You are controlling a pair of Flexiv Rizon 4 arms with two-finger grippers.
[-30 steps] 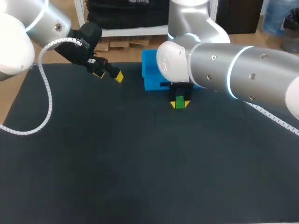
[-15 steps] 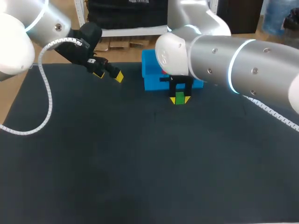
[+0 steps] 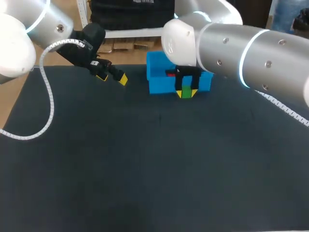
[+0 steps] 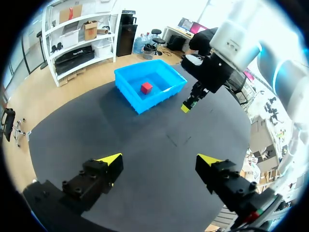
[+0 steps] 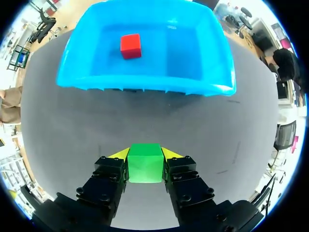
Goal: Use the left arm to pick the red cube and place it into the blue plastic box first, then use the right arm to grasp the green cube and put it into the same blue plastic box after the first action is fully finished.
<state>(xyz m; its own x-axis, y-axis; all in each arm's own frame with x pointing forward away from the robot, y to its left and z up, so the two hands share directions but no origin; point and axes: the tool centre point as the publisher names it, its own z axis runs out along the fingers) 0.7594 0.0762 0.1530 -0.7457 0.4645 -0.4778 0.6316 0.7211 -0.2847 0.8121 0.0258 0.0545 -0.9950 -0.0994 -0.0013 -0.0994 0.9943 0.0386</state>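
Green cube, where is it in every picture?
Head view: the green cube is held between the right arm's fingers, just in front of the blue box.
Left wrist view: the green cube looks tiny, held by the other arm beside the blue box.
Right wrist view: the green cube is between this arm's own fingers, short of the blue box.
Shared landmark: the blue box with the red cube inside.

Soft, even indoor light from overhead. The dark table [image 3: 145,169] looks dim and matte, with only faint shadows. A bright sheen sits on the right arm [image 3: 251,53]; the blue plastic box [image 5: 193,53] is evenly lit
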